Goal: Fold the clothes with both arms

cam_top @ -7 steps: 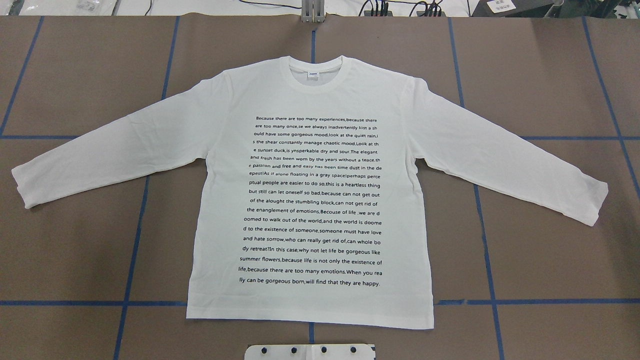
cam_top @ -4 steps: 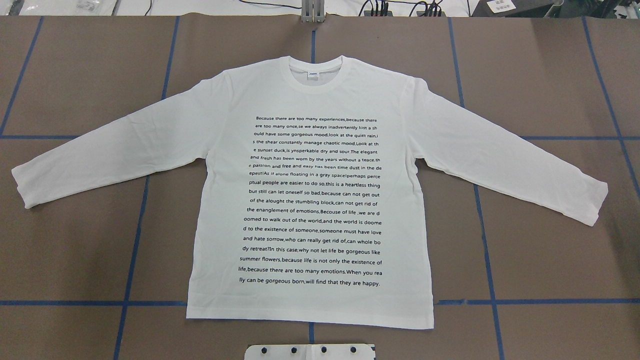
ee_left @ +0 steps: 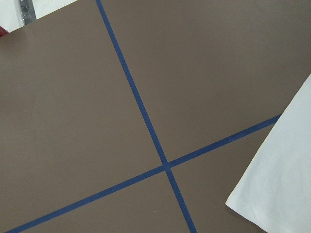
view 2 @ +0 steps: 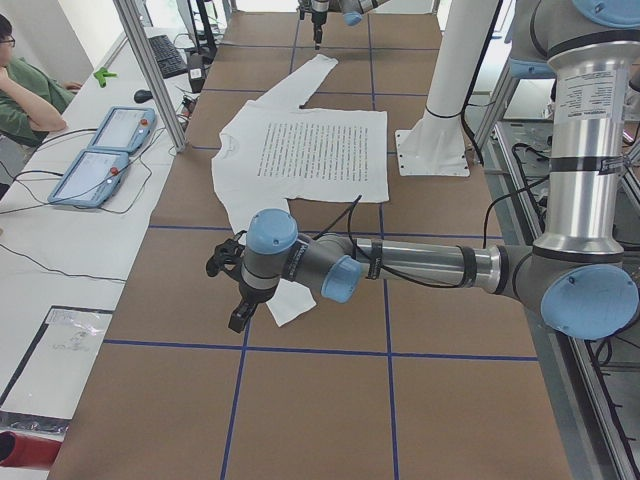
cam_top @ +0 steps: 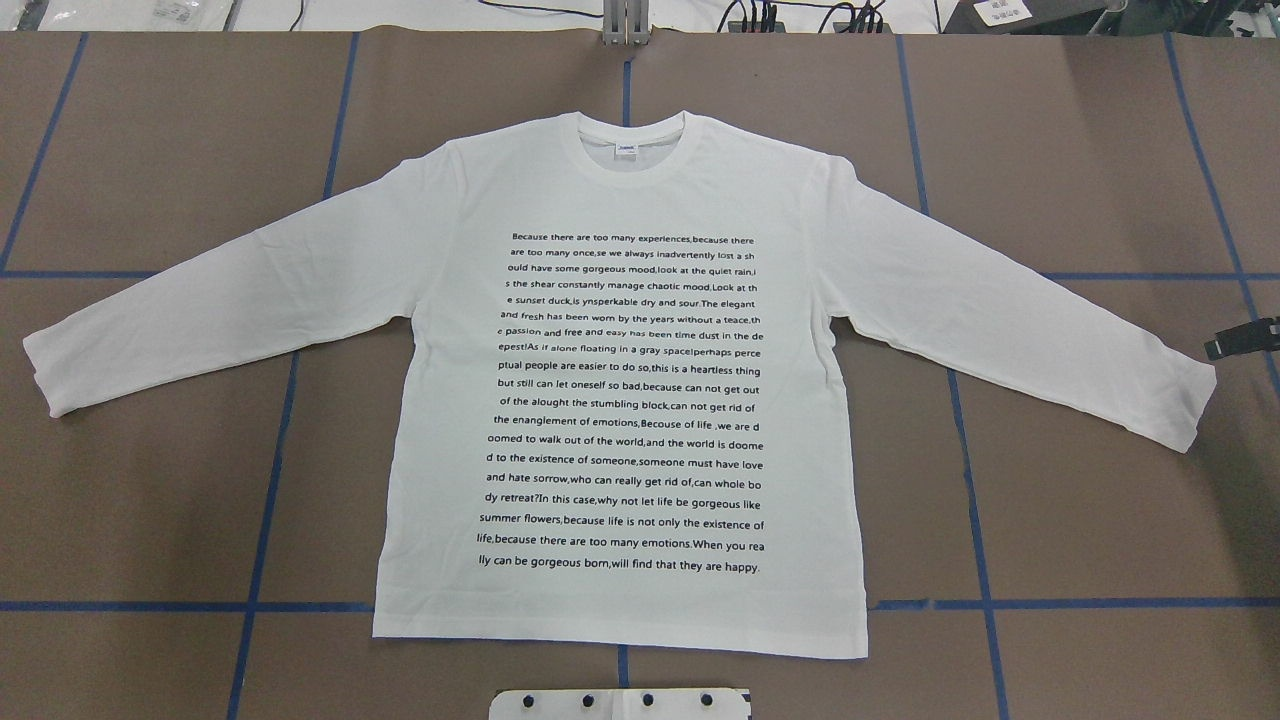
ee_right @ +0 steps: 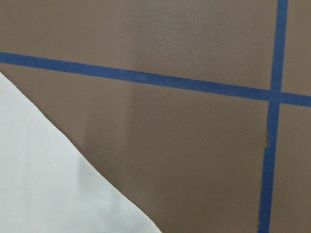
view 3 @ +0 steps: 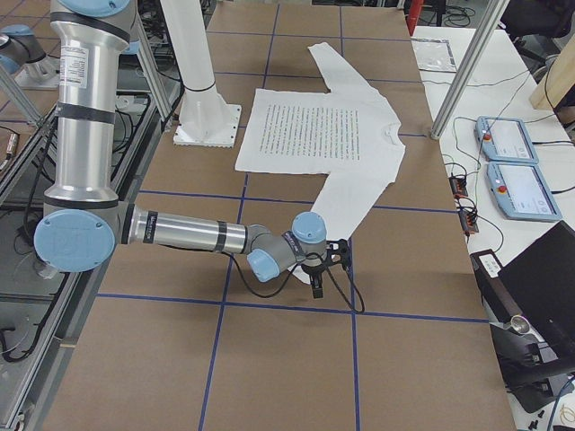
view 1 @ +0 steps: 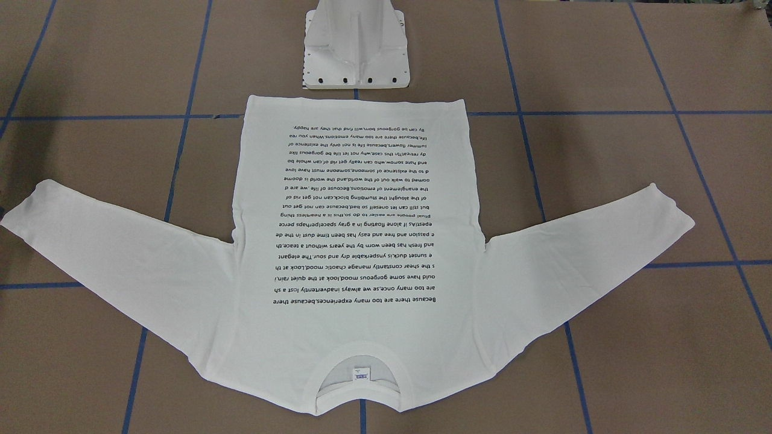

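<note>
The white long-sleeved T-shirt (cam_top: 620, 400) is laid flat and print-up in the middle of the brown table (cam_top: 150, 500), with its collar turned away from the robot, its hem near the white pedestal (view 1: 356, 48) and both sleeves spread outward; no fold is made yet. The opening step is judged to be in hand, namely the approach to the sleeve ends. The left gripper (view 2: 240, 316) is held high over the table, and the right gripper (view 3: 316, 287) is held low just beside the right cuff (cam_top: 1190, 410). Whether either pincer is spread or pressed together cannot be told from these views, and no cloth is seen to be gripped. For the next move, each gripper would need to be brought over its cuff with fingers parted, lowered until both layers are pinched, and the sleeves then carried inward across the body in step, so that the shirt is not dragged askew
</note>
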You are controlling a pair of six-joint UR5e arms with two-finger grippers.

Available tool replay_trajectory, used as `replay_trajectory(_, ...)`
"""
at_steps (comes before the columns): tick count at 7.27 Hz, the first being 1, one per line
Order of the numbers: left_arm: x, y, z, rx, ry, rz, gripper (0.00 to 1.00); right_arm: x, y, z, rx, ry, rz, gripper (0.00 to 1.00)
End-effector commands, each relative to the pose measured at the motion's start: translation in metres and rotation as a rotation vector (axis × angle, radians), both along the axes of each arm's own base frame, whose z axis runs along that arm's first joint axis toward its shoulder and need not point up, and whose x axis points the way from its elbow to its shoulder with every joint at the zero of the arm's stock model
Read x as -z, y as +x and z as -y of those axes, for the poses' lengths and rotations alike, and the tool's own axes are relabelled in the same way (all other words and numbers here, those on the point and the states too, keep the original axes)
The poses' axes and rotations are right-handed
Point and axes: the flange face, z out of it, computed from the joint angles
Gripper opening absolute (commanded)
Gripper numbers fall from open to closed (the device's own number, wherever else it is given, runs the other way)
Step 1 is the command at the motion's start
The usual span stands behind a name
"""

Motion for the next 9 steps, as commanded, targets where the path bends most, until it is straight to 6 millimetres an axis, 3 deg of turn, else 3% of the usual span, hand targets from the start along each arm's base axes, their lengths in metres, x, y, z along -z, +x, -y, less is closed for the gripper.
replay_trajectory(1,-0.001,0.0,0.0,0.0,-0.002,-0.001,1.0,0.003,-0.027,0.001,0.031,-0.012,0.003,1.0)
replay_trajectory(3,0.0,0.0,0.0,0.001,-0.001,-0.001,1.0,0.0,-0.036,-0.004,0.059,-0.031,0.009,0.98)
replay_trajectory(5,0.001,0.001,0.001,-0.002,0.001,-0.001,1.0,-0.01,-0.038,-0.009,0.08,-0.069,0.029,0.81)
replay_trajectory(7,0.001,0.0,0.001,0.0,0.003,-0.001,1.0,-0.016,-0.039,-0.012,0.09,-0.091,0.037,0.73)
replay_trajectory(9,0.003,0.0,0.003,0.0,0.006,-0.001,1.0,-0.013,-0.042,-0.009,0.092,-0.088,0.043,0.46)
